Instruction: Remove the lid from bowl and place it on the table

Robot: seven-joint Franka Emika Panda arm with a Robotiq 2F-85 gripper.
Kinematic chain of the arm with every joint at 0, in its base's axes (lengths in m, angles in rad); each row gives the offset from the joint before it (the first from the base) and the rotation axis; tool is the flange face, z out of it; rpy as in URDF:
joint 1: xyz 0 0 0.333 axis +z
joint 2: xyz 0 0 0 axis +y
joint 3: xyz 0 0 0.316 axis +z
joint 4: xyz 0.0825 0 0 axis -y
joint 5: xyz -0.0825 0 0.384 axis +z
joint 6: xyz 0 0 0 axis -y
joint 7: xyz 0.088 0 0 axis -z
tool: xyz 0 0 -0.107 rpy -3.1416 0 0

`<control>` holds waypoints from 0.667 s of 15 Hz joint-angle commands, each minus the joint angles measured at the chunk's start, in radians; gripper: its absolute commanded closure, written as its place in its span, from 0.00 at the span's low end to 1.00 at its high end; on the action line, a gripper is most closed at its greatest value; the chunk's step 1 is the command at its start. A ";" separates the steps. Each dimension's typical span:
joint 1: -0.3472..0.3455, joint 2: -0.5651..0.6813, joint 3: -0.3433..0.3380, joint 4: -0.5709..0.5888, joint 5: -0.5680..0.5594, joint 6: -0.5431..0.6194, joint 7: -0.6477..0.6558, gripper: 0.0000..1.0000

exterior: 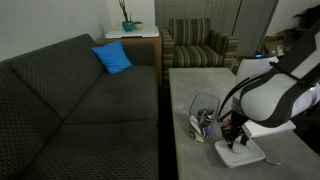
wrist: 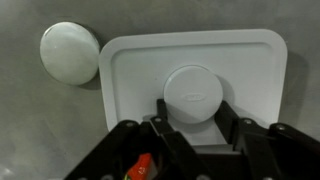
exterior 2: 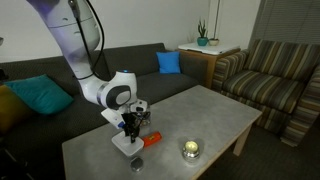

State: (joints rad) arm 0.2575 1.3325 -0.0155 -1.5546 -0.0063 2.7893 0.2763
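The flat white square lid (wrist: 250,70) lies flat on the grey table (exterior: 190,90), with its raised round centre between my gripper's (wrist: 193,118) fingers. The fingers press on both sides of that centre. The lid also shows under the gripper in both exterior views (exterior: 245,155) (exterior 2: 122,146). The clear bowl (exterior: 203,118), with blue and white items inside, stands uncovered on the table just beside the lid. My gripper (exterior: 235,135) (exterior 2: 131,130) points straight down at the lid.
A small round grey disc (wrist: 70,52) (exterior 2: 137,163) lies on the table next to the lid. An orange item (exterior 2: 150,140) lies beside the lid. A silvery tin (exterior 2: 190,150) stands further along. A dark sofa (exterior: 80,100) runs along the table.
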 commanded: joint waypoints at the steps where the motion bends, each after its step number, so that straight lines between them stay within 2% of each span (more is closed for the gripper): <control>1: 0.010 0.049 -0.010 0.044 0.020 0.008 0.004 0.73; 10: -0.005 0.087 0.020 0.115 0.015 0.017 -0.029 0.73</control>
State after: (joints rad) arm 0.2575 1.3520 -0.0075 -1.5095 -0.0063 2.7903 0.2736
